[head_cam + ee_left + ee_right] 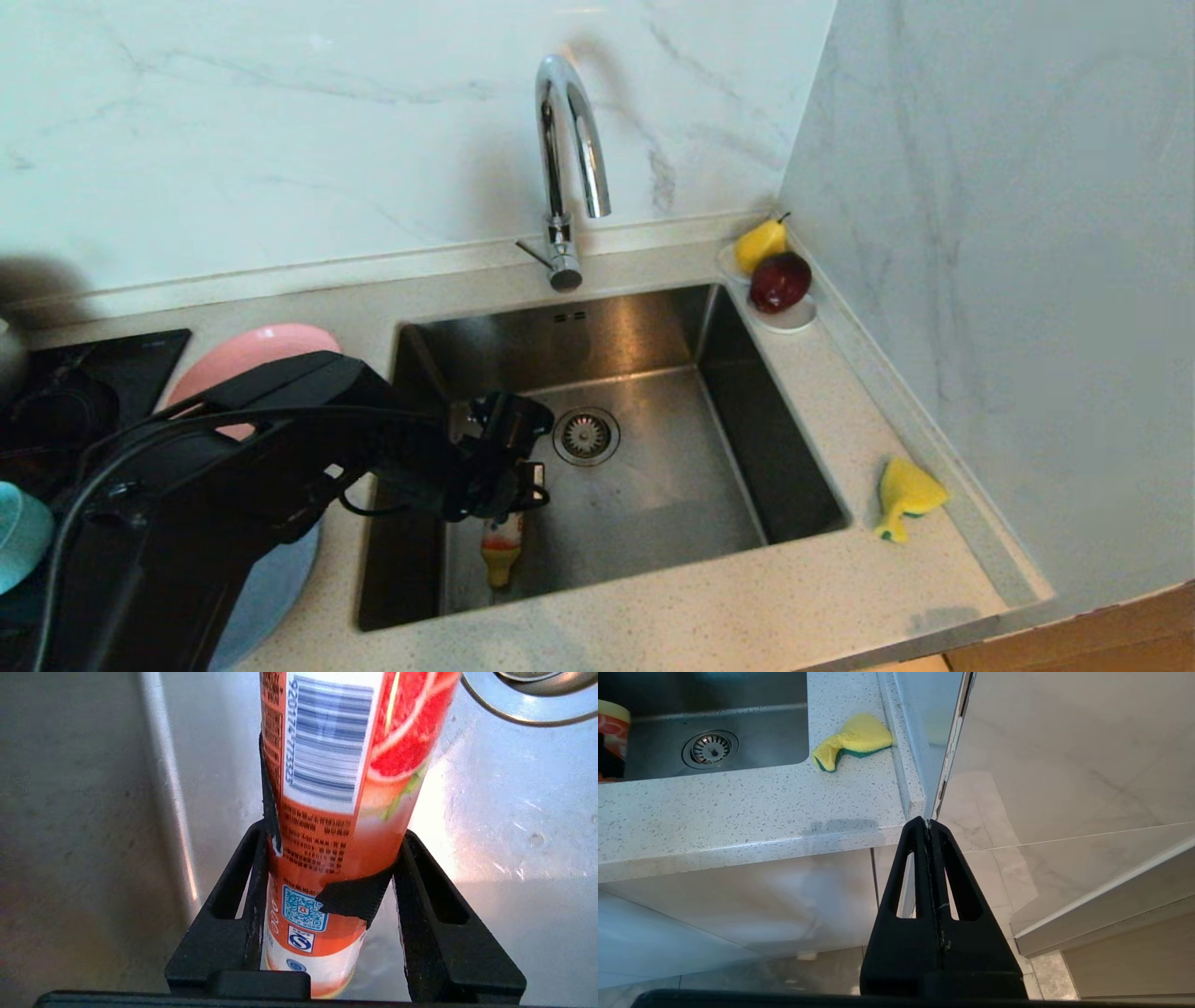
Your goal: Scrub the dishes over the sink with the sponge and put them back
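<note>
Over the left part of the sink (672,495), my left gripper (509,485) is shut on an orange bottle (499,551) with a yellow cap. In the left wrist view both fingers (261,868) press the sides of the bottle (327,788), near the drain (528,695). The yellow sponge (906,495) lies on the counter right of the sink, apart from both grippers. The pink plate (247,355), light-blue plate (271,597) and teal bowl (19,532) sit left of the sink, partly hidden by my left arm. My right gripper (928,823) is shut and empty, parked below the counter's front edge.
A tall chrome tap (565,159) stands behind the sink. A white saucer (794,322) with a pear (761,243) and an apple (780,280) sits in the back right corner. A black hob (93,373) lies at the far left. A wall closes off the right side.
</note>
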{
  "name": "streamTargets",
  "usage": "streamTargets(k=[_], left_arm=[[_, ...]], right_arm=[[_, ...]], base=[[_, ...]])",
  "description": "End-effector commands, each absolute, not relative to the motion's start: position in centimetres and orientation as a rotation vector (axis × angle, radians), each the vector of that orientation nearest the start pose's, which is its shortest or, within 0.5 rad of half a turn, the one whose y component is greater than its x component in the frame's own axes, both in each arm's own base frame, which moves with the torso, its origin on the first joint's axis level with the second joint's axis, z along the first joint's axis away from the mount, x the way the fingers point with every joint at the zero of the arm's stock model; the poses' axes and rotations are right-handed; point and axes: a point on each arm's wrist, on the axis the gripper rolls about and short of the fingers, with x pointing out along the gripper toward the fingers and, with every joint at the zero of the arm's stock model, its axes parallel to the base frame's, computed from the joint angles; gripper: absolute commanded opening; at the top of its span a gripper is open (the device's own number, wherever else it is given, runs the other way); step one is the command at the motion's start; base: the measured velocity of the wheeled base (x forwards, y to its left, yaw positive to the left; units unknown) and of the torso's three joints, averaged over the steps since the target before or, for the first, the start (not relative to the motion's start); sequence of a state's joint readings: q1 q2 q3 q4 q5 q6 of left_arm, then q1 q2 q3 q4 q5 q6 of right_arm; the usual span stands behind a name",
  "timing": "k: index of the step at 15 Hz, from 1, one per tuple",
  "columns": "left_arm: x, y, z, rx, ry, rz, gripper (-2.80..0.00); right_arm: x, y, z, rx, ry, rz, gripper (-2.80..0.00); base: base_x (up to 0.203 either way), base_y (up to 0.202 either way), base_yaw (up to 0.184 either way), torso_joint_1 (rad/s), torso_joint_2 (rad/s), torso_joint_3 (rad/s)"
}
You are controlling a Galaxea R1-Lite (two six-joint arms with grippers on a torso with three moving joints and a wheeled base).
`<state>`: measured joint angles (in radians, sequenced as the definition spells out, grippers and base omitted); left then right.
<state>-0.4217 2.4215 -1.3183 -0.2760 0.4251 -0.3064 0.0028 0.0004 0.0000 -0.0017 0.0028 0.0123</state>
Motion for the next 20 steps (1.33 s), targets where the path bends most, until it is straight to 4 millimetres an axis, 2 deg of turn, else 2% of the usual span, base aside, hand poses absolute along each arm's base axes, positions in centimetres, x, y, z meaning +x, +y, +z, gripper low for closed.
streamTargets(k=[1,6,10,16,20], left_arm=[[41.0,-17.4,-0.5,0.047,0.740,0.120,-2.80],[41.6,-17.7,-1.4,0.056,0.740,0.118,-2.80],[42.6,-18.1,-0.6,0.043,0.699,0.111,-2.80],[43.3,-17.2,-1.5,0.086,0.712,0.119,-2.80],[43.9,-17.4,-1.7,0.114,0.704,0.103,-2.80]], right_arm=[[-2.3,0.0,7.6,0.012,-0.002,0.006,-2.80],[-2.3,0.0,7.6,0.012,-0.003,0.006,-2.80],[-2.3,0.0,7.6,0.012,-0.002,0.006,-2.80],[-2.3,0.0,7.6,0.012,-0.002,0.006,-2.80],[-2.3,0.0,7.6,0.012,-0.002,0.006,-2.80]], base=[[0.000,0.000,0.000,0.000,0.00,0.000],[0.000,0.000,0.000,0.000,0.00,0.000],[0.000,0.000,0.000,0.000,0.00,0.000],[0.000,0.000,0.000,0.000,0.00,0.000],[0.000,0.000,0.000,0.000,0.00,0.000]])
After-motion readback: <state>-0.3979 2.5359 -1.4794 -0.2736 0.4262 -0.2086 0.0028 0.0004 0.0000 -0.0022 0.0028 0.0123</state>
